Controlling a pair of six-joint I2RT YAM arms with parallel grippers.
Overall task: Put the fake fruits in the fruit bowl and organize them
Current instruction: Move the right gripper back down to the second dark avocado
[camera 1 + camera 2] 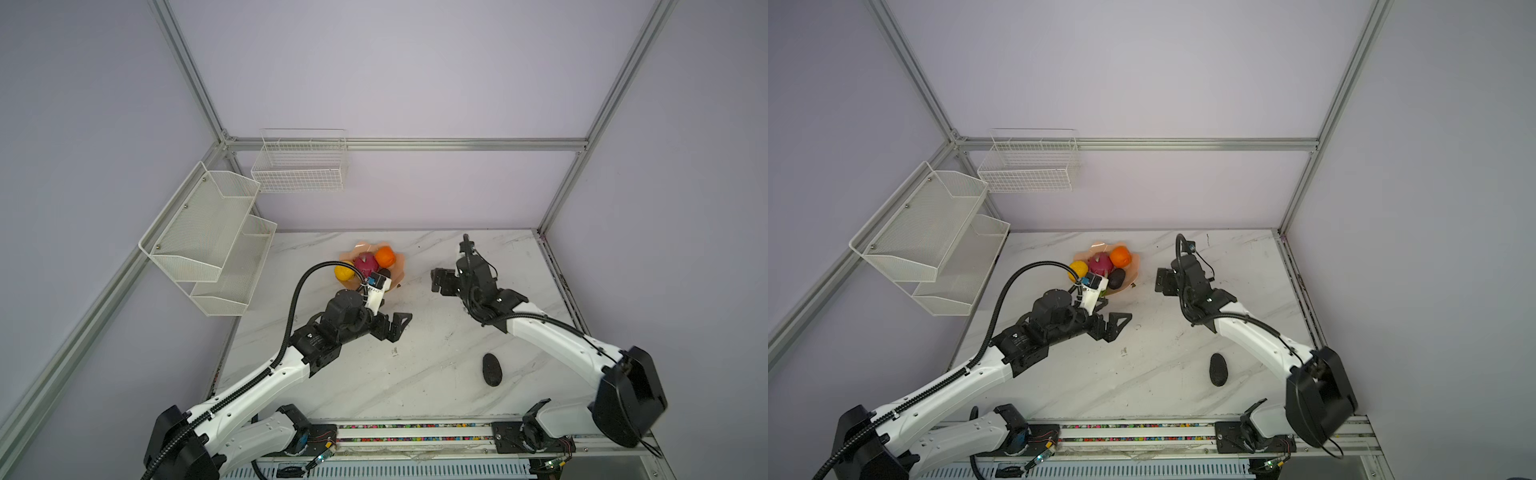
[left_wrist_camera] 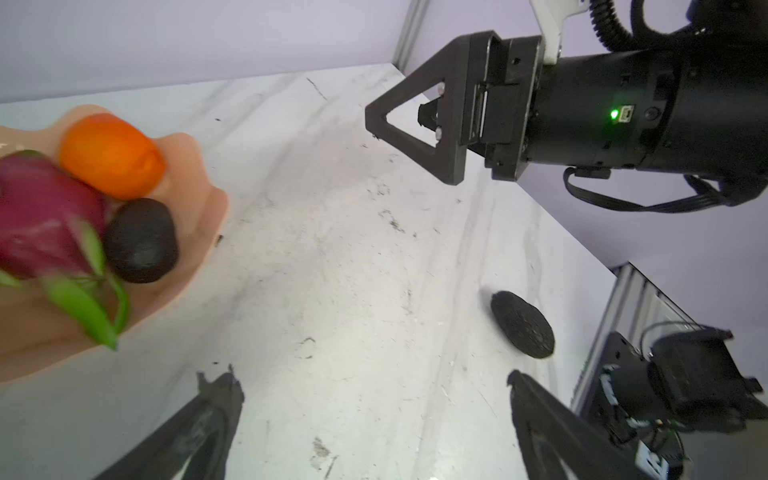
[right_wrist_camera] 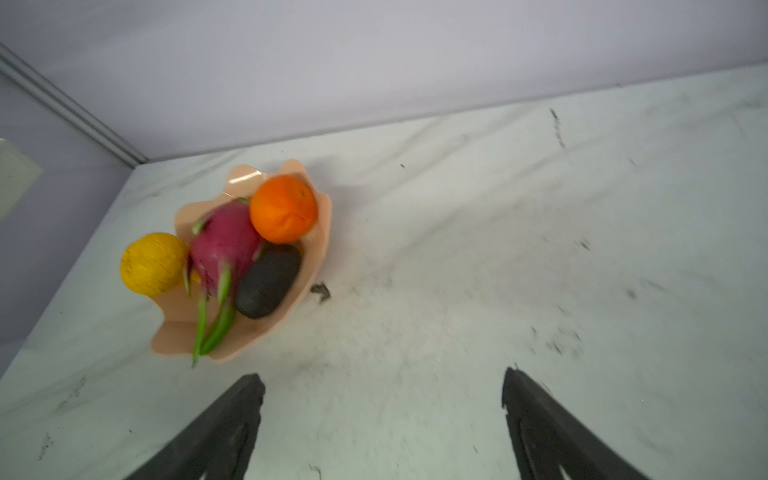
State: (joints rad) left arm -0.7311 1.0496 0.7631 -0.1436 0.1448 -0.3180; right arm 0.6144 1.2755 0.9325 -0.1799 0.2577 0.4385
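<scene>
Four fruits are lodged in the fruit bowl [image 3: 172, 328]: dragon fruit [image 3: 224, 245], orange [image 3: 283, 208], yellow citrus [image 3: 153, 264] at the rim, one avocado [image 3: 268, 280]; the last avocado [image 1: 491, 370] lies well apart from the bowl; left gripper [image 2: 368, 378] and right gripper [image 3: 382, 382] are spread wide, empty, near the bowl; fetching the last avocado is judged next, gripped across its narrow width.

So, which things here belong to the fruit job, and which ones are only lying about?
For the job:
- fruit bowl
- dragon fruit
- orange
- yellow citrus
- avocado in the bowl
- second avocado, outside the bowl

Only lying about:
- white mesh rack
- white wire basket
</scene>
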